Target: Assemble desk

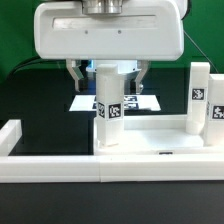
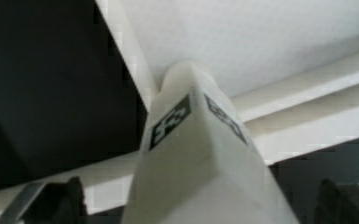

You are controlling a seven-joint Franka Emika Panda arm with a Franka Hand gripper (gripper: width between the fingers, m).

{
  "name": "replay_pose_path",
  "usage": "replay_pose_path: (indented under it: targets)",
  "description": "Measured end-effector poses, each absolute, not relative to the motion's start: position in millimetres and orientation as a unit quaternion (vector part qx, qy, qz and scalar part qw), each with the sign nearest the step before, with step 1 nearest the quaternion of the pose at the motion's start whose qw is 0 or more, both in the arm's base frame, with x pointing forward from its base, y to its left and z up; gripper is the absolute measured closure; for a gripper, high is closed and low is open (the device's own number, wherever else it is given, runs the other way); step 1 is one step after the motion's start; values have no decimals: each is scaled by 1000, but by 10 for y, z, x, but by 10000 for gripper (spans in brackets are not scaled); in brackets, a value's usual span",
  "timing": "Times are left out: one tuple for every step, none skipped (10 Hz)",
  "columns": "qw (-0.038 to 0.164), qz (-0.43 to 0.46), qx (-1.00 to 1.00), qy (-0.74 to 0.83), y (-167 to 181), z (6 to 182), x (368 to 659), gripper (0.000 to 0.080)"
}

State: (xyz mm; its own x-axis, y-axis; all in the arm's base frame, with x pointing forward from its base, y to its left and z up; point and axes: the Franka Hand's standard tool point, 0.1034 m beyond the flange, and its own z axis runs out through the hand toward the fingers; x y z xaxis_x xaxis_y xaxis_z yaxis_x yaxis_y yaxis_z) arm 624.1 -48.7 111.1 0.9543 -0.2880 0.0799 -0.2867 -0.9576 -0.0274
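Note:
The white tabletop panel (image 1: pixel 152 133) lies flat with its rim up. One white leg (image 1: pixel 107 108) with black-and-white tags stands upright on its corner at the exterior view's left. My gripper (image 1: pixel 107 74) is above that leg, open, with a finger on each side of the leg's top and a gap on both sides. In the wrist view the leg (image 2: pixel 197 150) fills the middle between my dark fingers (image 2: pixel 48 202), and my gripper (image 2: pixel 197 208) does not touch it. The tabletop (image 2: pixel 247 45) shows behind it. Two more legs (image 1: pixel 199 95) (image 1: pixel 217 112) stand upright at the exterior view's right.
The long low white border wall (image 1: pixel 110 172) runs along the front and turns back at the exterior view's left (image 1: pixel 10 135). The marker board (image 1: pixel 84 101) lies on the black table behind the leg.

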Motion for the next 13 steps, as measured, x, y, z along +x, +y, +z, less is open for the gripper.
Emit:
replay_pose_path:
  targets:
    - [2,-41,-995,86,-468,1107,6239,151]
    - [1,-37,-999,32,-445,1097,6227,151]
    - [2,-30,-1000,0,-440,1084,6204,151]
    - [-1,-29,-998,-48,-453,1080,6199,151]
    - [-5,-28,-996,-81,-464,1080,6197,151]
    - [-6,-28,-995,-93,-465,1078,6196,151]
    - [-8,-28,-992,-127,-469,1074,6194,151]
    - [-10,-28,-988,-149,-473,1073,6193,151]
    - [-12,-27,-986,-166,-476,1073,6192,162]
    - [-12,-27,-986,-162,-477,1073,6192,162]
    - [-12,-27,-986,-162,-477,1073,6192,330]
    - [-12,-27,-986,-162,-477,1072,6192,513]
    - [-12,-27,-986,-162,-477,1072,6192,512]
